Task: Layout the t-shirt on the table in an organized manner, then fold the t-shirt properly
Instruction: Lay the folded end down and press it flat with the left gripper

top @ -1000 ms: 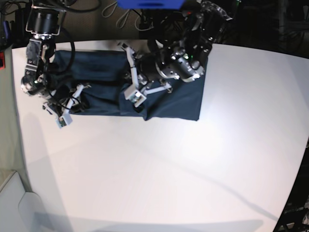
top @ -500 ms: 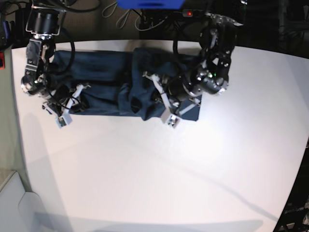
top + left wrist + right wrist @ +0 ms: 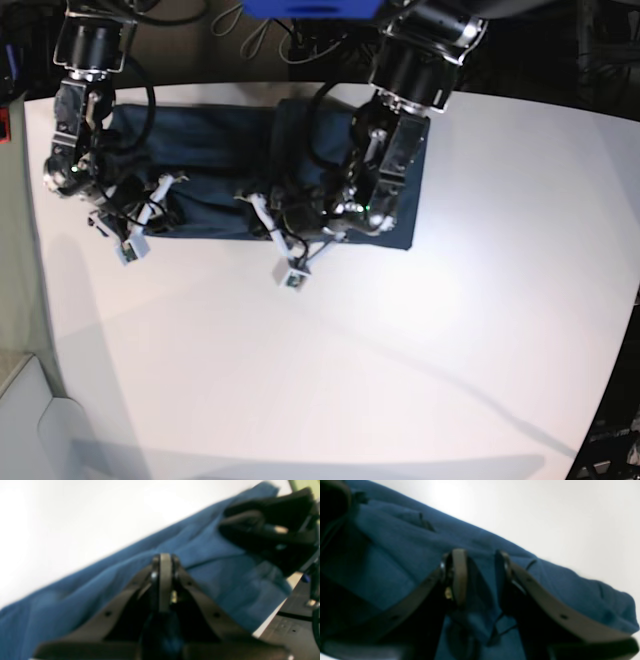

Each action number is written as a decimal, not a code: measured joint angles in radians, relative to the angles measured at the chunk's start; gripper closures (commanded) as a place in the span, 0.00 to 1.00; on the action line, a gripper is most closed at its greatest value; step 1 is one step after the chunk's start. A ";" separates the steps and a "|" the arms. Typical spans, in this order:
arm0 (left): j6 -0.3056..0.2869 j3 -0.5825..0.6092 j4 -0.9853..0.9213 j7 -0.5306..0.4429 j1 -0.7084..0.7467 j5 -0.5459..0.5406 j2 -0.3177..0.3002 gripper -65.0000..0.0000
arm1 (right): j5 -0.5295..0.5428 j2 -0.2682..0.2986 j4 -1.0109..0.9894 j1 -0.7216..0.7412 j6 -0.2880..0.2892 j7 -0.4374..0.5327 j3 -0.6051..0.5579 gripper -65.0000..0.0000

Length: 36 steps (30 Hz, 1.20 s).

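Navy cloth of the t-shirt [image 3: 210, 160] lies in a long wrinkled band along the far side of the table [image 3: 380, 360], its near edge straight, a thicker bunched part under the left arm. The right gripper [image 3: 140, 232] sits at the band's near corner on the base view's left; its wrist view shows the fingers [image 3: 458, 575] parted a little with the cloth [image 3: 482, 590] below them, so it does not grip the t-shirt. The left gripper [image 3: 285, 262] hangs over the band's near edge, tips above the navy cloth, its jaws pressed together on nothing that can be seen.

White tabletop is smooth and glossy with a curved edge; behind it are dark equipment, cables and a blue object [image 3: 310, 8].

Compared with half a second ago, the left arm has swung toward the middle, its gripper now further along the near edge, while the right arm has stayed put.

Both wrist views are blurred; the neck label cannot be made out.
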 measured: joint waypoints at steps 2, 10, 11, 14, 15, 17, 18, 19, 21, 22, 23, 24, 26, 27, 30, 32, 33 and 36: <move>-0.011 -0.059 0.128 -0.001 0.049 -0.066 -0.015 1.00 | 0.000 0.000 0.000 0.003 0.000 -0.003 0.000 0.67; -0.012 -0.390 0.502 -0.006 0.175 -0.404 -0.171 1.00 | -0.010 0.001 0.035 -0.002 0.000 -0.030 0.000 0.40; -0.013 -0.433 0.501 -0.006 0.190 -0.434 -0.193 1.00 | -0.021 0.000 0.050 -0.003 0.000 -0.033 0.001 0.36; -0.010 -0.541 0.455 -0.015 0.264 -0.458 -0.266 0.99 | -0.056 0.004 0.122 -0.027 -0.007 -0.074 0.005 0.27; -0.005 -0.556 0.414 -0.016 0.290 -0.451 -0.285 0.99 | -0.058 0.005 0.151 -0.043 -0.010 -0.085 0.013 0.25; -0.002 -0.555 0.304 -0.005 0.310 -0.446 -0.306 0.99 | -0.058 0.001 0.203 -0.067 -0.011 -0.119 0.030 0.25; 0.002 -0.555 0.254 -0.002 0.311 -0.439 -0.306 0.99 | -0.060 0.000 0.222 -0.071 -0.011 -0.138 0.032 0.25; -0.001 -0.552 0.214 -0.002 0.308 -0.446 -0.305 1.00 | -0.065 -0.004 0.242 -0.071 -0.010 -0.158 0.031 0.25; -0.003 -0.552 0.164 -0.002 0.294 -0.449 -0.303 1.00 | -0.063 -0.023 0.286 -0.065 -0.011 -0.174 0.031 0.24; -0.003 -0.552 0.159 -0.003 0.286 -0.451 -0.300 1.00 | -0.050 -0.031 0.310 -0.060 -0.011 -0.192 0.031 0.24; -0.003 -0.552 0.164 -0.002 0.277 -0.454 -0.296 1.00 | -0.046 -0.036 0.331 -0.058 -0.011 -0.192 0.039 0.24; -0.004 -0.552 0.180 -0.003 0.273 -0.457 -0.293 1.00 | -0.046 -0.040 0.356 -0.058 -0.011 -0.217 0.056 0.24; -0.008 -0.549 0.241 -0.002 0.275 -0.469 -0.291 1.00 | -0.058 -0.040 0.389 -0.061 -0.011 -0.252 0.085 0.24; -0.008 -0.550 0.280 -0.002 0.277 -0.467 -0.294 1.00 | -0.062 -0.043 0.406 -0.062 -0.011 -0.270 0.097 0.24; -0.008 -0.549 0.367 -0.002 0.284 -0.472 -0.295 1.00 | -0.050 -0.051 0.426 -0.062 -0.011 -0.293 0.130 0.24; -0.005 -0.516 0.380 0.010 0.275 -0.465 -0.296 1.00 | -0.053 -0.054 0.437 -0.061 -0.010 -0.314 0.159 0.24; 0.000 -0.491 0.375 0.040 0.262 -0.451 -0.297 1.00 | -0.053 -0.053 0.442 -0.064 -0.011 -0.315 0.176 0.24; 0.000 -0.411 0.275 0.050 0.201 -0.374 -0.293 1.00 | -0.053 -0.059 0.444 -0.078 -0.011 -0.328 0.204 0.24</move>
